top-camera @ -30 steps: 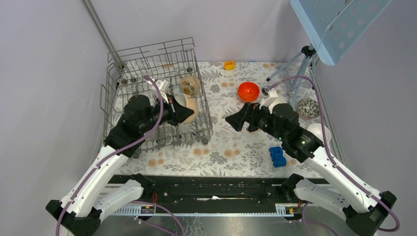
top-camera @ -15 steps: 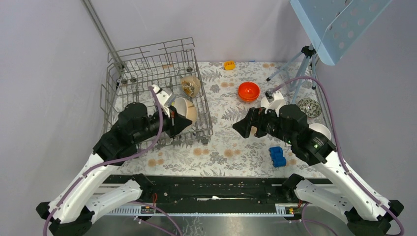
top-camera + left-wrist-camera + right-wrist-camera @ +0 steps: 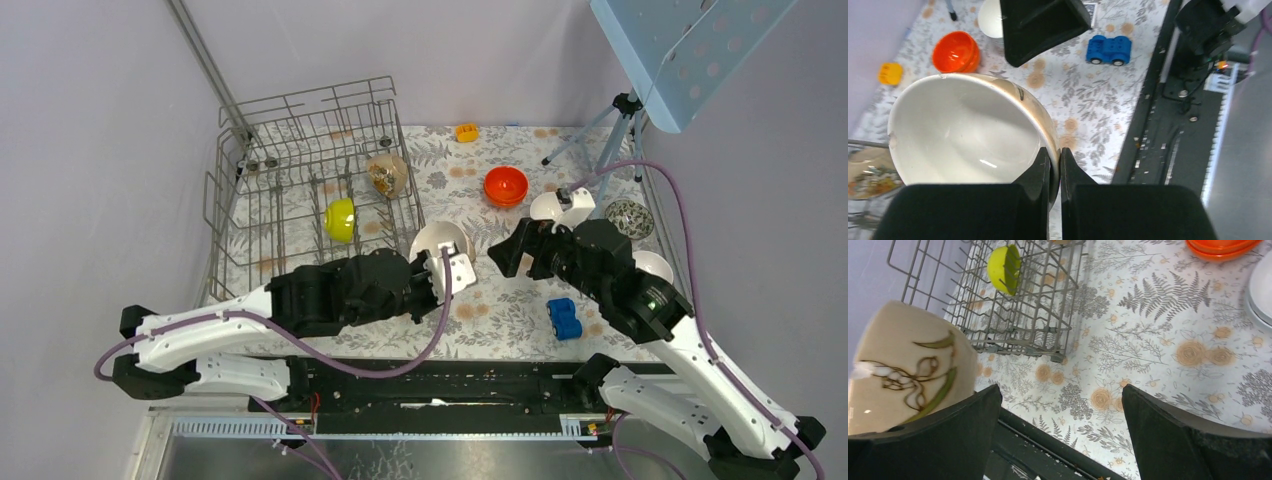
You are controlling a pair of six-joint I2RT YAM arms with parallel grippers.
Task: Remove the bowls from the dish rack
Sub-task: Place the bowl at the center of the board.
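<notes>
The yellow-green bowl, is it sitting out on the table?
No, the yellow-green bowl stands on edge among the tines inside the dish rack.

beige bowl: tilted, beside dish rack | yellow-green bowl: on edge inside

No lettering, number, brand or sign can be read in any of the views. A small dark-and-white printed patch shows at the top edge of the left wrist view, but it is too small and blurred to make out
</notes>
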